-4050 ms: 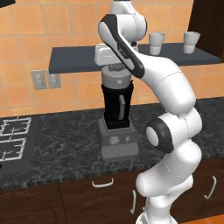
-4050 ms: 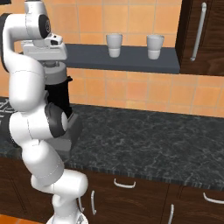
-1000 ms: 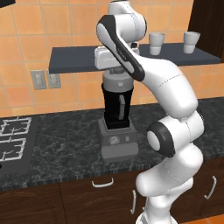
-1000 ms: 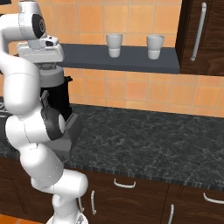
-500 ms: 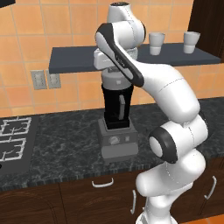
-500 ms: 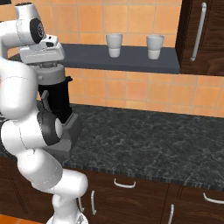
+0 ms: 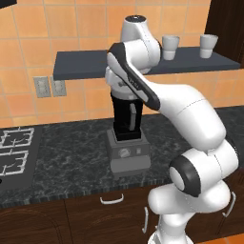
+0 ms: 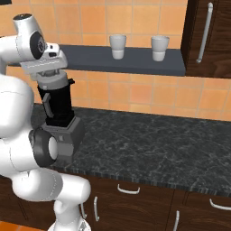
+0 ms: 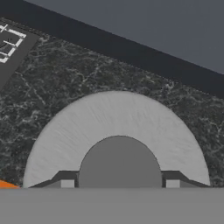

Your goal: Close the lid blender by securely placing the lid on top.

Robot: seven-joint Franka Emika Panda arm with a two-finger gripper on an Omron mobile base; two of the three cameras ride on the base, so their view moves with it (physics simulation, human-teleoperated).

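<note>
Dark speckled counter [image 8: 149, 144] across mid-frame, orange tiles behind, grey shelf [image 8: 135, 61] above with two white cups [image 8: 117, 46]. Blender [image 7: 127, 136] standing centre of the left base view, at left in the right base view, same spot as before. Lid [image 9: 116, 138] seen from above in the hand view, fingertips [image 9: 65, 179] clamped on its darker knob. Gripper [image 8: 50, 76] directly over the jar; upper arm swung further right in the left base view than a second ago.

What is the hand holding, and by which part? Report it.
The hand holds the lid by the darker knob at its centre, one finger on each side of the knob.
</note>
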